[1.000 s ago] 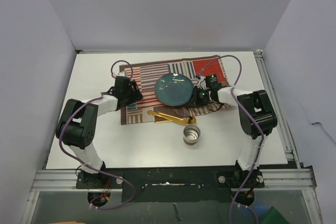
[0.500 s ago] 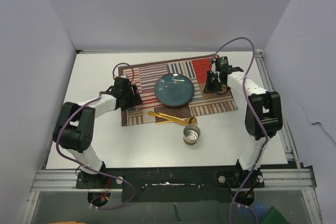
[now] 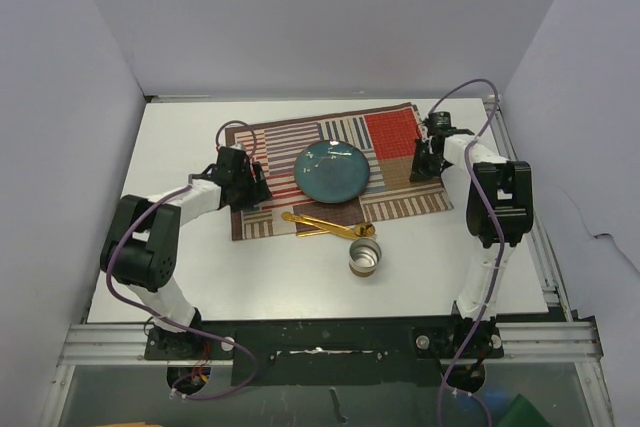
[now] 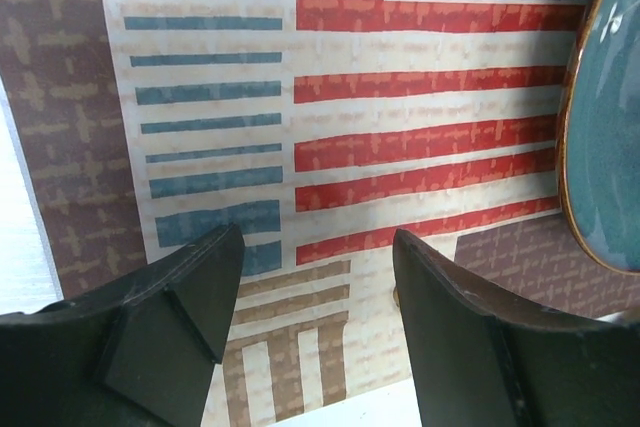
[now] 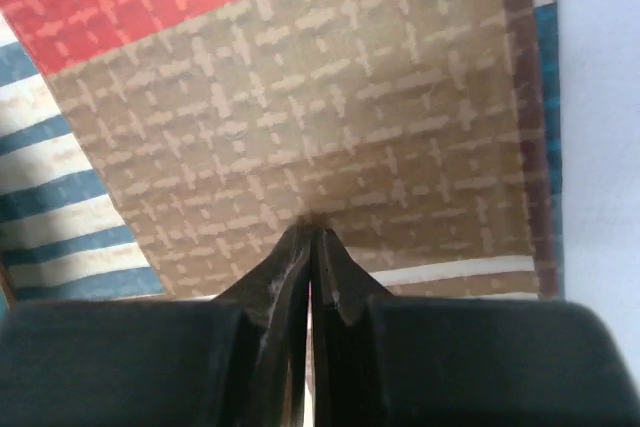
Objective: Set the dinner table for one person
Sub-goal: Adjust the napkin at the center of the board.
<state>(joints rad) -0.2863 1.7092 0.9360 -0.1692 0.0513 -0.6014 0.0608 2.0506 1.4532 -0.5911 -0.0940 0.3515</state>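
The white dinner table (image 3: 160, 147) carries a striped patchwork placemat (image 3: 395, 132), lying flat. A teal plate (image 3: 332, 169) sits on the mat's middle. Gold cutlery (image 3: 325, 224) lies at the mat's near edge, and a metal cup (image 3: 364, 256) stands on the bare table just in front. My left gripper (image 3: 247, 183) is open and empty, low over the mat's left part (image 4: 400, 97), with the plate's rim (image 4: 610, 147) at its right. My right gripper (image 3: 425, 162) is shut, its tips (image 5: 310, 227) just over the mat's brown patch (image 5: 300, 97) near the right edge.
Aluminium rails (image 3: 520, 187) run along the table's right and near edges. White walls enclose the left, back and right sides. Purple cables (image 3: 470, 92) loop above both arms.
The right gripper moved from beside the plate out to the mat's right edge, and the mat's crumpled right side now lies spread flat. The left arm barely moved.
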